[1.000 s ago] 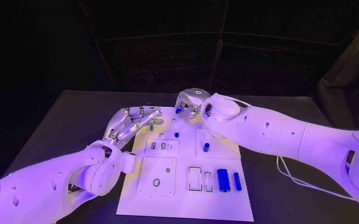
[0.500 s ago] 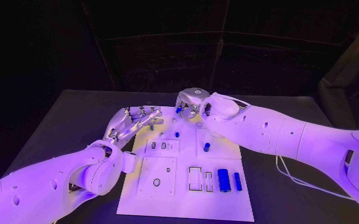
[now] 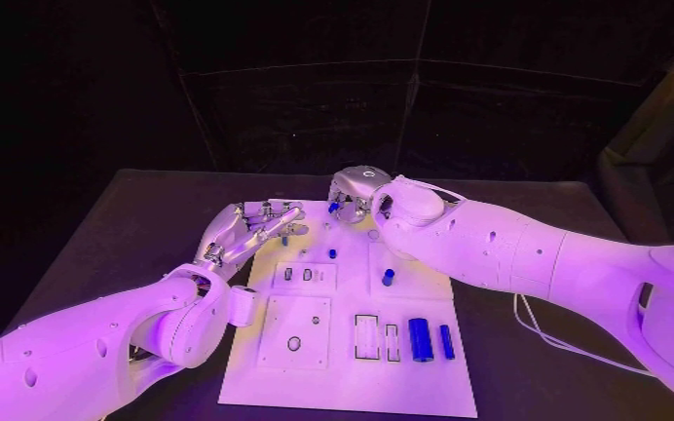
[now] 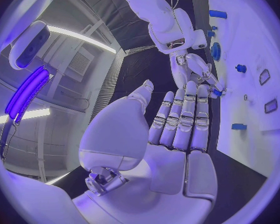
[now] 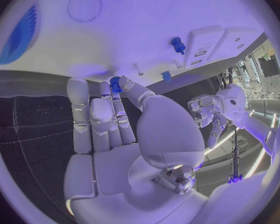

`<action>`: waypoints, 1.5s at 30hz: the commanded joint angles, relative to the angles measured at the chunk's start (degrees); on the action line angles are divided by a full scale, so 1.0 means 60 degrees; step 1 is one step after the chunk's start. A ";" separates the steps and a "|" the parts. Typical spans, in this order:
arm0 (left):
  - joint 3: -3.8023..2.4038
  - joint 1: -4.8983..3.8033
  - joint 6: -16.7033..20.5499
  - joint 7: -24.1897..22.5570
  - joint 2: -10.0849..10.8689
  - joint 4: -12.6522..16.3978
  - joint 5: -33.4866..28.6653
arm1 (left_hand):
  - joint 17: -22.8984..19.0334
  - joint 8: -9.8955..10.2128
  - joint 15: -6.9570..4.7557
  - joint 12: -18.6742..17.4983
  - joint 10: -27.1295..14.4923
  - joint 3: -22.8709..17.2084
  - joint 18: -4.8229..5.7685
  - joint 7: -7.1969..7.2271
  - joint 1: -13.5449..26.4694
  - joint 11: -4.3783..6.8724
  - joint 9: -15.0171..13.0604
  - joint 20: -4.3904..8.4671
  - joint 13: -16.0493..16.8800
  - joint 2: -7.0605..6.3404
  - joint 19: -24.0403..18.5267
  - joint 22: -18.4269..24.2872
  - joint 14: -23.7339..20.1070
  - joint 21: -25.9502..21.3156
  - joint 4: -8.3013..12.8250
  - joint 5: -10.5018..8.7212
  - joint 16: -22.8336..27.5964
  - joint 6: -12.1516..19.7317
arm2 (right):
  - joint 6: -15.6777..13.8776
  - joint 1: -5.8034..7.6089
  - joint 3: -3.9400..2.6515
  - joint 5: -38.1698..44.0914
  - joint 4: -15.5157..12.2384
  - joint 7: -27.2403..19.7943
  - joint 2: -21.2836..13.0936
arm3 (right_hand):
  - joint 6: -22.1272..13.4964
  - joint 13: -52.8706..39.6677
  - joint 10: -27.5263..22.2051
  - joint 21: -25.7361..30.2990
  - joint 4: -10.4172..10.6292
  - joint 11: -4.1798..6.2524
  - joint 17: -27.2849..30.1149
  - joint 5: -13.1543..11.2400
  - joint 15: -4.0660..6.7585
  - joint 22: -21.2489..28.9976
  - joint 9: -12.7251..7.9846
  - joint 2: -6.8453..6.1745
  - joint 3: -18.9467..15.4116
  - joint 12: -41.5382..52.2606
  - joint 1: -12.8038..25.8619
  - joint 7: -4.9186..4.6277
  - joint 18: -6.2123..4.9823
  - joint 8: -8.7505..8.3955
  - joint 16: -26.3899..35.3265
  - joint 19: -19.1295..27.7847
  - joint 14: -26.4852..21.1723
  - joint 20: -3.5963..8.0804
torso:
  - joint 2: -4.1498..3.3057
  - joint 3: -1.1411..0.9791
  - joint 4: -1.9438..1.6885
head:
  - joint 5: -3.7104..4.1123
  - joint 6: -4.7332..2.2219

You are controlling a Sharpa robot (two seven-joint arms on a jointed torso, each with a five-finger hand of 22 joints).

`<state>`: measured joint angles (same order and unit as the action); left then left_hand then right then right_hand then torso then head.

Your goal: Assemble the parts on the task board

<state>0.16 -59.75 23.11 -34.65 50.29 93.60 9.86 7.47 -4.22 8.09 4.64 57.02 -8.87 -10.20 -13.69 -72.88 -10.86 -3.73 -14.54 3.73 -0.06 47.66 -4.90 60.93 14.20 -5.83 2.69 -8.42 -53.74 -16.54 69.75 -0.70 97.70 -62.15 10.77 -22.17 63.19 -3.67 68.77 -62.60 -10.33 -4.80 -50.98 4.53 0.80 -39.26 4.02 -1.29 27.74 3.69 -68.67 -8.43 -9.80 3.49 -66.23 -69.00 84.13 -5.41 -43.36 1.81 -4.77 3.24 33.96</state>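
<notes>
- Head view: flat white rectangular task board [image 3: 352, 343] lies mid black table [image 3: 127, 236]. Left silver hand [image 3: 250, 228] hovers at the board's far-left edge, fingers straight and apart, gripping nothing; a small blue part [image 3: 285, 240] lies on the board right by its fingertips, contact unclear.
- Right silver hand [image 3: 355, 194] sits over the board's far end, fingers curled down, a bit of blue at the fingertips.
- On the board: small blue peg [image 3: 331, 253] and another blue peg [image 3: 387, 277] standing mid-board, a thick blue cylinder [image 3: 420, 338] and a thinner blue bar [image 3: 445, 340] lying side by side near the right edge, next to two rectangular slots.
- Left wrist view: left hand [image 4: 177, 129] flat, fingers extended alongside each other, thumb out to the side, palm bare. Beyond it the right hand [image 4: 199, 74] hangs over the board [image 4: 252, 84] with a blue piece at its fingertips. A ribbed blue gear-like disc [image 4: 216, 51] lies on the board near it.
- Right wrist view: right hand [image 5: 115, 129] pinches a small ribbed blue part [image 5: 115, 84] between thumb and a fingertip, just above the board [image 5: 152, 25]. The blue disc [image 5: 20, 35] is well off to the side; a blue peg [image 5: 177, 45] and a small blue block [image 5: 166, 76] are on the board ahead.
</notes>
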 commanded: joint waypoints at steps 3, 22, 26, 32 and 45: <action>-0.0006 -0.0017 -0.0140 -0.0017 -0.0006 0.0001 -0.0007 | -0.0015 0.0062 0.0062 -0.0040 -0.0054 -0.0007 -0.0055 -0.0059 -0.0014 -0.0032 0.0009 -0.0076 -0.0016 0.0099 -0.0005 0.0008 -0.0032 -0.0061 0.0063 0.0027 0.0018 0.0059 | 0.0006 0.0030 -0.0012 0.0109 0.0022 -0.0019 0.0029 | -0.0130 0.0007 -0.0134 -0.0055 0.0134 -0.0002 0.0038 -0.0004 -0.0086 0.0048 -0.0022 -0.0237 -0.0029 -0.0025 0.0065 -0.0033 0.0107 0.0016 -0.0029 0.0095 0.0044 -0.0022 | -0.0010 0.0005 0.0009 | -0.0003 0.0020; -0.0005 -0.0017 -0.0130 -0.0033 0.0064 -0.0026 -0.0018 | -0.0017 0.0070 0.0072 -0.0062 -0.0067 -0.0001 -0.0053 -0.0052 -0.0003 -0.0035 0.0007 -0.0084 -0.0014 0.0107 -0.0011 0.0025 -0.0050 -0.0083 0.0077 0.0027 0.0055 0.0069 | -0.0937 0.0031 -0.0233 -0.1057 -0.1658 -0.0368 -0.1732 | -0.1387 -0.0255 -0.0220 0.0379 0.0970 -0.0030 0.0517 0.0961 -0.0141 0.0804 0.0048 -0.0619 -0.2125 0.1073 -0.0396 -0.0165 -0.0015 0.0247 0.0223 0.0392 -0.0026 -0.0125 | 0.0042 -0.0059 0.0138 | 0.0025 -0.0060; -0.0005 -0.0017 -0.0132 -0.0035 0.0101 -0.0017 -0.0058 | -0.0018 0.0069 0.0073 -0.0063 -0.0064 -0.0002 -0.0052 -0.0045 -0.0004 -0.0033 0.0005 -0.0085 -0.0013 0.0111 -0.0013 0.0028 -0.0055 -0.0087 0.0080 0.0027 0.0062 0.0067 | -0.0666 0.0032 -0.0318 -0.2094 -0.2329 -0.0059 -0.2652 | -0.1353 -0.0732 0.1102 -0.0149 0.1219 0.0246 -0.0647 0.1152 0.0086 0.0016 0.0001 -0.0889 -0.2451 0.1873 -0.0156 -0.0003 0.0115 0.0154 -0.0581 -0.0045 0.0207 0.0079 | 0.0068 -0.0091 0.0201 | -0.0022 -0.0062; -0.0005 -0.0017 -0.0138 -0.0037 0.0114 -0.0046 -0.0083 | -0.0018 0.0069 0.0074 -0.0063 -0.0064 -0.0002 -0.0053 -0.0044 -0.0004 -0.0032 0.0005 -0.0085 -0.0013 0.0112 -0.0013 0.0029 -0.0056 -0.0088 0.0081 0.0027 0.0064 0.0066 | 0.0128 0.0035 -0.0358 -0.3061 -0.2717 0.0460 -0.3533 | -0.1398 -0.3974 0.1542 -0.1168 0.1949 0.0495 -0.2820 0.1324 0.0211 -0.1522 -0.0002 -0.1037 -0.3635 0.5116 -0.0308 0.0235 0.0412 0.0181 -0.2086 -0.0791 0.0483 0.0291 | 0.0106 -0.0145 0.0303 | -0.0042 -0.0078; -0.0004 -0.0015 -0.0148 -0.0012 0.0067 -0.0114 -0.0076 | -0.0019 0.0069 0.0074 -0.0065 -0.0063 -0.0002 -0.0053 -0.0041 -0.0004 -0.0030 0.0004 -0.0086 -0.0012 0.0115 -0.0014 0.0032 -0.0060 -0.0092 0.0084 0.0027 0.0071 0.0065 | 0.0836 0.0033 -0.0366 -0.2989 -0.2433 0.0962 -0.3524 | -0.1703 -0.7612 0.0855 -0.1431 0.2781 0.0313 -0.3802 0.1290 0.0126 -0.1842 -0.0022 -0.0997 -0.4316 0.8078 -0.0936 0.0040 0.0422 0.0243 -0.2677 -0.0762 0.0513 0.0166 | 0.0092 -0.0142 0.0290 | -0.0050 -0.0058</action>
<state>0.16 -59.77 22.93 -34.49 50.76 92.90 9.52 7.43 -4.00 8.30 4.65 56.82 -9.03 -10.17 -13.69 -72.91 -11.07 -3.74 -14.74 3.70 -0.08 47.46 -4.76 60.72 13.98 -5.68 2.69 -8.15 -53.74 -14.21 69.83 -2.84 79.90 -76.79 15.00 -43.49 53.40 -48.83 73.76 -70.93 6.11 -2.68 -73.60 12.18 1.87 -50.26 3.93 -7.33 1.77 51.72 -73.63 -8.21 -7.54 4.81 -82.15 -73.62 84.13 -3.89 -42.76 0.93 -3.03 2.96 33.55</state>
